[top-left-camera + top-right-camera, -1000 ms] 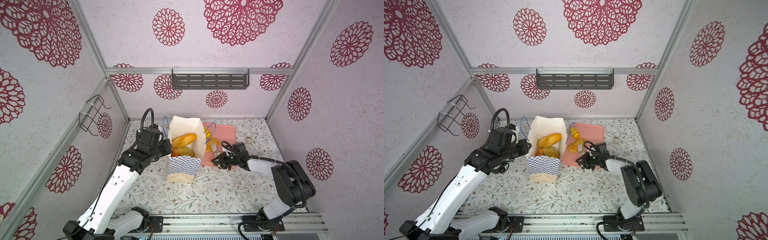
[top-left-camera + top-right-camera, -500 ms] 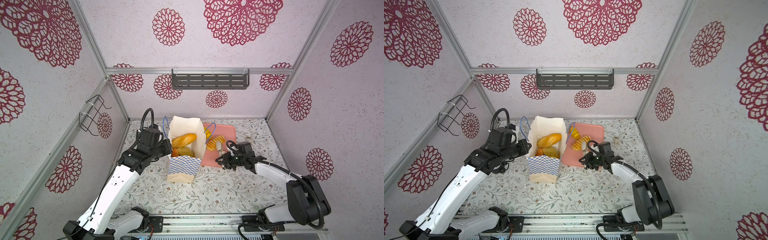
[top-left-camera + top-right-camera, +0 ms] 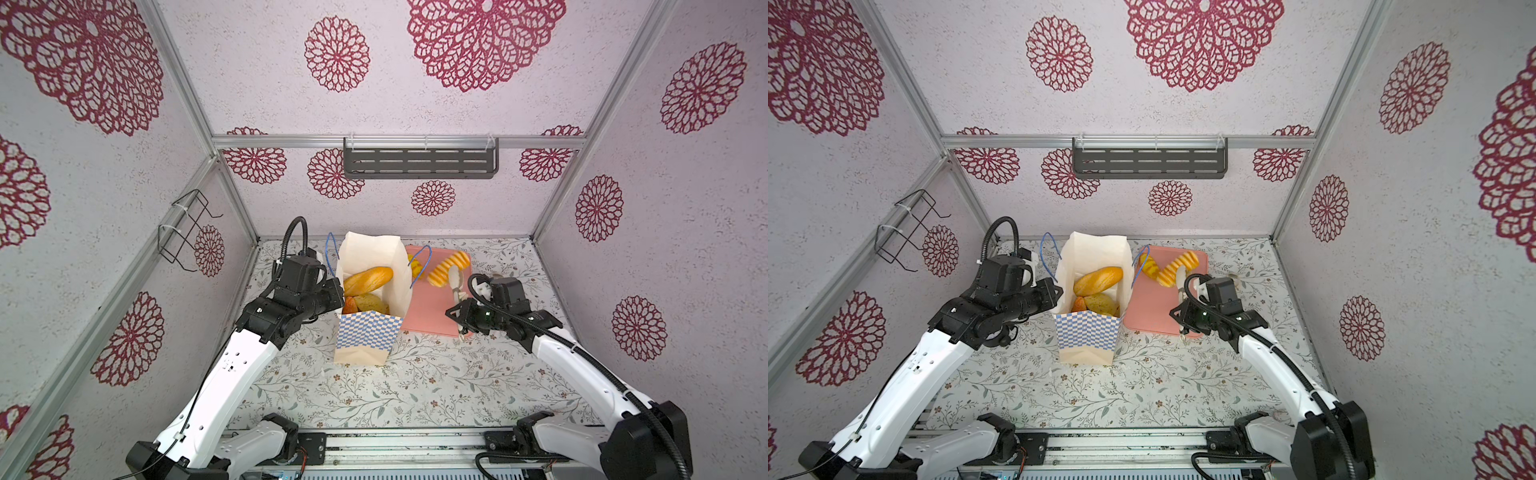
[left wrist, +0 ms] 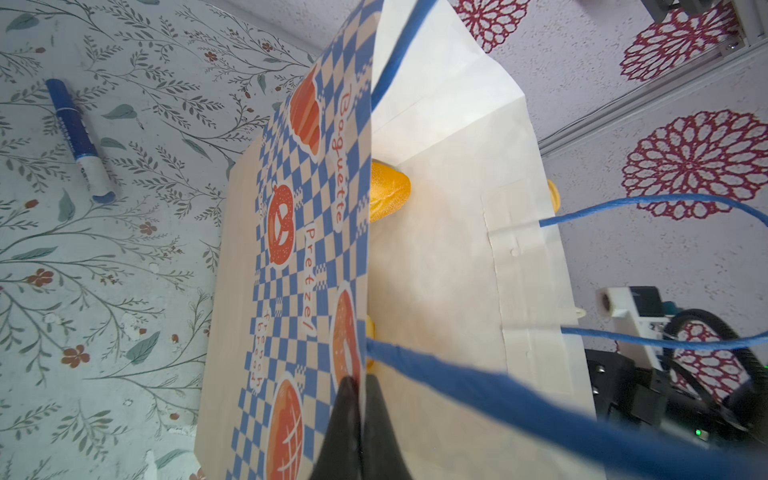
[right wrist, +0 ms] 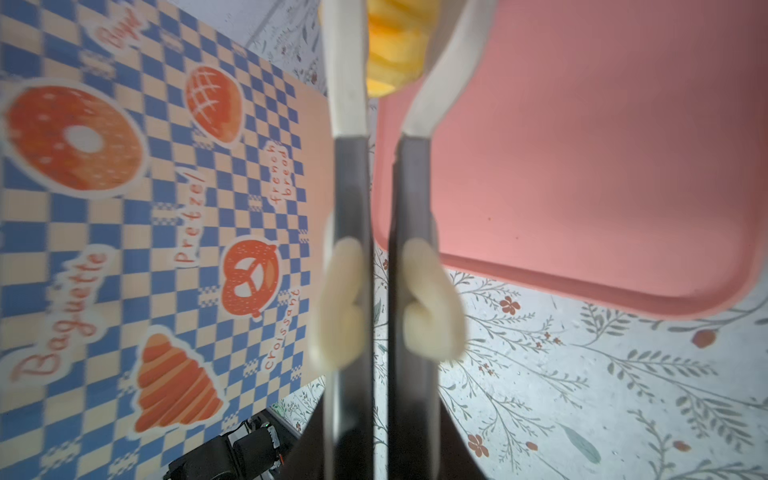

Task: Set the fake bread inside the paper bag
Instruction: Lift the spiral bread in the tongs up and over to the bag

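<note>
The paper bag (image 3: 368, 336) (image 3: 1090, 336) stands open mid-table. A long loaf of fake bread (image 3: 368, 280) and smaller breads (image 3: 372, 302) lie inside it. My left gripper (image 3: 338, 291) (image 4: 358, 384) is shut on the bag's left rim. My right gripper (image 3: 461, 309) (image 3: 1183, 309) (image 5: 380, 143) is shut on cream tongs (image 3: 454, 282) (image 5: 345, 83). The tongs pinch a ridged yellow roll (image 3: 449, 264) (image 3: 1177, 266) (image 5: 395, 37) above the tray, right of the bag. Another yellow bread (image 3: 415, 266) lies on the tray, partly behind the bag's blue handle.
A pink tray (image 3: 432, 311) (image 5: 582, 145) lies right of the bag. In the left wrist view a blue marker (image 4: 81, 141) rests on the floral mat. A dark shelf (image 3: 419, 162) hangs on the back wall. A wire rack (image 3: 183, 232) hangs on the left wall.
My right gripper has shifted right and risen, carrying the tongs and the ridged roll up and back over the tray. The left arm and bag have stayed still.
</note>
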